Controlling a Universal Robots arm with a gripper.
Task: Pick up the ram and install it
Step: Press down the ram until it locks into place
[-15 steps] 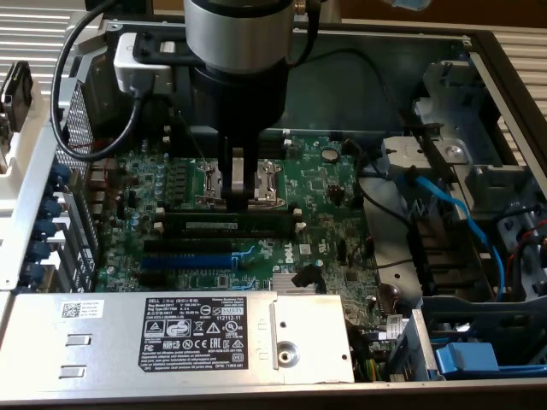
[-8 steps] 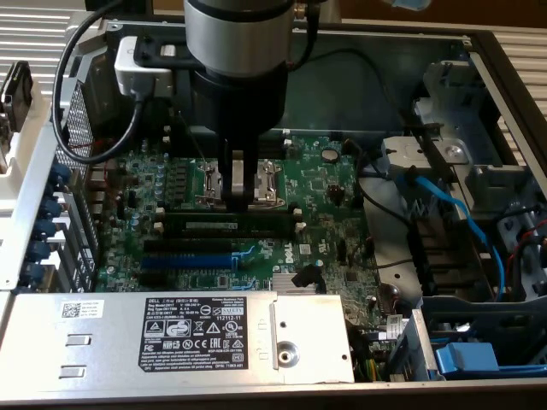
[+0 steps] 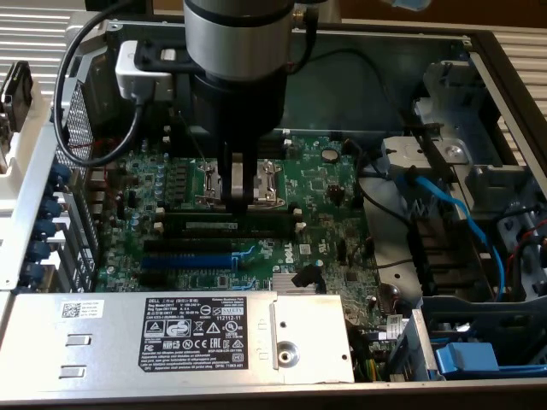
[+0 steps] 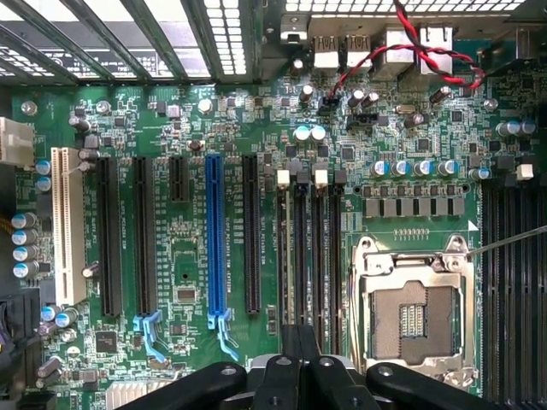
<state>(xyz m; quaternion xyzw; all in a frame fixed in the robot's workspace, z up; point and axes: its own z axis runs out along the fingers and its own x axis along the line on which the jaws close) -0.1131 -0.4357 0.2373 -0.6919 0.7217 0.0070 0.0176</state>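
Going by the exterior view's left to right: the blue expansion slot (image 3: 186, 261) lies low on the motherboard (image 3: 333, 201). Above it the ram (image 3: 224, 224) sits lengthwise in the black memory slots. The tool (image 3: 238, 202), fingers pressed together, hangs directly over the ram, empty. Rightward, a blue cable (image 3: 453, 213) curves.

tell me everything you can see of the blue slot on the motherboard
The blue expansion slot is a long, narrow connector, plastic by its look, fixed flat on the green motherboard. It runs parallel to the black slots on either side. No card sits in it. A lighter blue latch juts out at one end. Nothing touches it; the gripper is apart from it, over the memory slots.
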